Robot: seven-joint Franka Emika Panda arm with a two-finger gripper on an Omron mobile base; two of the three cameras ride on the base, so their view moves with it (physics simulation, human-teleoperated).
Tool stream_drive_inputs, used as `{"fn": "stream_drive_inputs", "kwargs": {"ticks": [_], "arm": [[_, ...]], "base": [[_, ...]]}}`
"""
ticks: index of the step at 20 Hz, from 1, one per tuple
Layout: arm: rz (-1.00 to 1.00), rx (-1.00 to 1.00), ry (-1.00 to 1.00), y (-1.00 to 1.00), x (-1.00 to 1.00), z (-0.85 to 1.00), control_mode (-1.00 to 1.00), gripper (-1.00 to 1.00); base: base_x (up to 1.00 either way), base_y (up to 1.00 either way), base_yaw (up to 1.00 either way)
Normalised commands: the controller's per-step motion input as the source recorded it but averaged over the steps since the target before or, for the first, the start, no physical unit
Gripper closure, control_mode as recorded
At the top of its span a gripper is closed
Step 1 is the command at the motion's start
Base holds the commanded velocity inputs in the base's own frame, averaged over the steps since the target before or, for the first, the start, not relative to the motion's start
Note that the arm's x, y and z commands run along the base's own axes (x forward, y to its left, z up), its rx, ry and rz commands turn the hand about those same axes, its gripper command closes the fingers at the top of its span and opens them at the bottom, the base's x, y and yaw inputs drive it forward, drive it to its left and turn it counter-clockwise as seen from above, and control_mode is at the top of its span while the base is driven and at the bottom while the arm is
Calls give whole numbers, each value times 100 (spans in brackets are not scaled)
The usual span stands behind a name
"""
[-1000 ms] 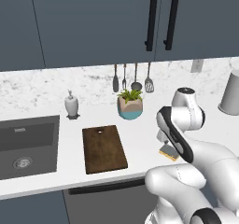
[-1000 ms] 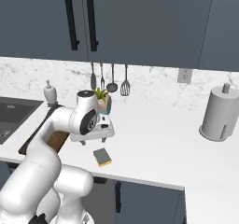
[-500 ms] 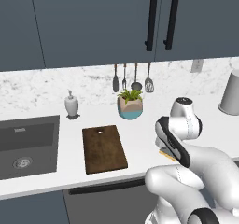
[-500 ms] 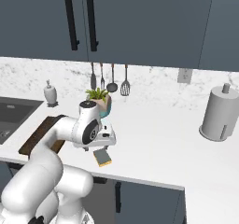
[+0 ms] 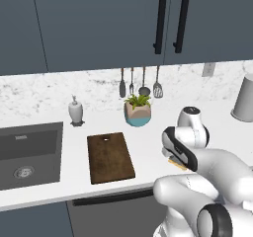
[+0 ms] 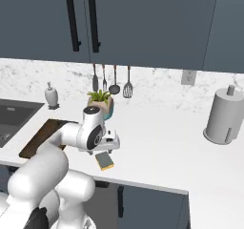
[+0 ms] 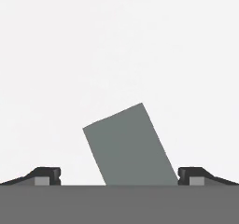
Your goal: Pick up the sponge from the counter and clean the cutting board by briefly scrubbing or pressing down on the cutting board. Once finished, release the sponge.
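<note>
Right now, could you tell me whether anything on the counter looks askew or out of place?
Nothing is spilled or damaged. The sponge lies flat on the counter, turned at a slant to the open claw above it. The cutting board sits square.

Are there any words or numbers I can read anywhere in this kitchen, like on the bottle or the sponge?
No readable text anywhere.
The sponge, the soap bottle, the plant pot and the cutting board are all plain, with no labels.

The white arm bends forward and down, with its hand low over the counter. The gripper (image 7: 119, 176) points down. Its two dark fingertips (image 7: 46, 174) stand wide apart and hold nothing.
</note>
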Motion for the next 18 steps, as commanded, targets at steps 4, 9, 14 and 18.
{"fn": "stream_drive_inputs", "kwargs": {"ticks": [4, 9, 14, 18], "arm": [[0, 0, 0, 0, 6, -21, -100, -100], [0, 0, 0, 0, 4, -28, -100, -100], [0, 0, 0, 0, 0, -33, -100, -100], [0, 0, 0, 0, 0, -40, -100, -100]], "base": [[0, 0, 0], [0, 0, 0], [0, 0, 0], [0, 0, 0]]}}
